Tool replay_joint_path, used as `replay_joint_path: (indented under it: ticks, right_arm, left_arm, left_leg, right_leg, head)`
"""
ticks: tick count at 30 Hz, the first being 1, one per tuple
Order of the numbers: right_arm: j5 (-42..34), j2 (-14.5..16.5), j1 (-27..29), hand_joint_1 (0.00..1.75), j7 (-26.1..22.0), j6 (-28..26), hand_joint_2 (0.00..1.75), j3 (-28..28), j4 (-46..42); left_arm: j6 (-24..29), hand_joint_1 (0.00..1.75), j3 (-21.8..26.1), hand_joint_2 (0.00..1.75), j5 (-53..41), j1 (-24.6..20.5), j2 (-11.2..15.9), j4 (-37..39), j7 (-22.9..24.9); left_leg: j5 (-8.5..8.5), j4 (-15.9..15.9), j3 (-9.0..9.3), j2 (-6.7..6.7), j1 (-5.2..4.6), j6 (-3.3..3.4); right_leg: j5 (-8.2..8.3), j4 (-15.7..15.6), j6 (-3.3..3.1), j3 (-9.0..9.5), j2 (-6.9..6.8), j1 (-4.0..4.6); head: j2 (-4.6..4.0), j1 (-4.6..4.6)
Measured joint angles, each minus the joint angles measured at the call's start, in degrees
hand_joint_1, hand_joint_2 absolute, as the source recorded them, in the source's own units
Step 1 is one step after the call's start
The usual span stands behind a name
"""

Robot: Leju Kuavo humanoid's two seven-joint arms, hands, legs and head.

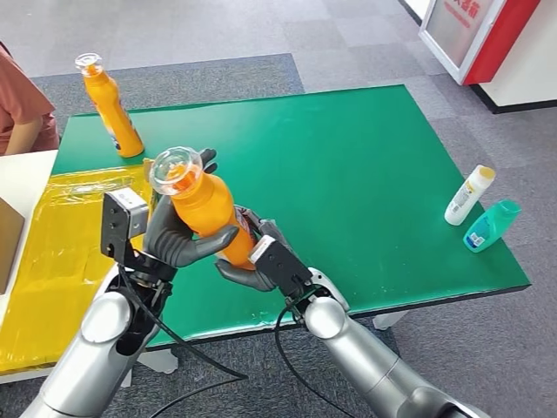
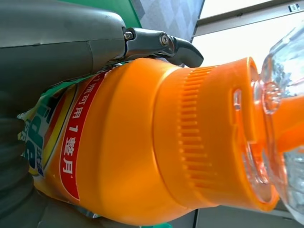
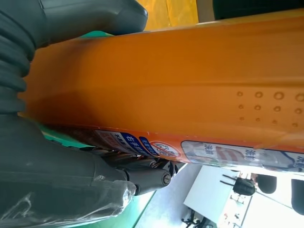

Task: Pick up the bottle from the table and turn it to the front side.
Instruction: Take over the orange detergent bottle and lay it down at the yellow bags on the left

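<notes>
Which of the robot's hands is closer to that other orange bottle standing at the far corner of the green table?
Left. The left hand holds the raised bottle on the side toward the standing orange bottle; the right hand grips lower, farther away.

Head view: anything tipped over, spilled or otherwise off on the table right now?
No spill shows. Two small bottles stand upright near the green mat's right edge: a white one and a teal one. The second orange bottle at the far left corner stands upright. The held orange bottle looks intact.
</notes>
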Motion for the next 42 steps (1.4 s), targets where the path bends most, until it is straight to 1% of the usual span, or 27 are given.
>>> replay_joint_path:
  ticks: [3, 7, 37, 38, 41, 42]
  right_arm:
    - [0.40, 0.00, 0.28, 1.75, -0.29, 0.02, 1.75, 0.31, -0.43]
    - [0.88, -0.01, 0.57, 1.75, -0.46, 0.10, 1.75, 0.91, -1.07]
    - [1.04, -0.50, 1.51, 1.75, -0.44, 0.15, 1.75, 1.53, -2.97]
    - [1.04, -0.54, 1.53, 1.45, -0.44, 0.15, 1.75, 1.53, -3.01]
    - [1.03, -0.61, 1.58, 0.14, -0.44, 0.10, 1.75, 1.53, -3.03]
    - [1.03, -0.63, 1.61, 0.00, -0.44, 0.01, 1.75, 1.53, -3.10]
  left_arm:
    - [0.21, 0.01, -0.04, 1.75, -0.01, -0.25, -0.03, 0.00, 0.01]
    - [0.11, 1.75, -0.21, 1.75, 0.15, -0.50, -0.07, 0.01, 0.42]
    - [-0.35, 1.75, -0.84, 1.75, 0.85, -0.91, -0.13, 0.00, 1.04]
    - [-0.38, 1.75, -0.87, 1.75, 1.01, -0.91, -0.13, 0.00, 1.07]
    - [-0.56, 1.75, -0.94, 1.75, 1.31, -0.92, -0.10, 0.00, 1.32]
    - [-0.60, 1.75, -0.96, 1.75, 1.17, -0.93, -0.05, 0.01, 1.61]
  left_leg:
    - [0.00, 0.00, 0.00, 0.00, 0.00, 0.00]
    - [0.00, 0.00, 0.00, 0.00, 0.00, 0.00]
    - [0.00, 0.00, -0.01, 0.00, 0.00, 0.00]
    - [0.00, 0.00, -0.01, 0.00, 0.00, 0.00]
    - [0.00, 0.00, -0.01, 0.00, 0.00, 0.00]
    - [0.00, 0.00, -0.01, 0.00, 0.00, 0.00]
  right_leg:
    - [0.00, 0.00, 0.00, 0.00, 0.00, 0.00]
    - [-0.01, 0.00, 0.00, -0.01, 0.00, 0.00]
    - [0.00, 0.00, 0.00, 0.00, 0.00, 0.00]
    - [0.00, 0.00, 0.00, 0.00, 0.00, 0.00]
    - [0.00, 0.00, 0.00, 0.00, 0.00, 0.00]
    - [0.00, 0.00, 0.00, 0.00, 0.00, 0.00]
  head:
    - [0.00, 0.00]
    - [0.00, 0.01]
    - [0.00, 0.01]
    - [0.00, 0.01]
    - [0.00, 0.01]
    - [0.00, 0.01]
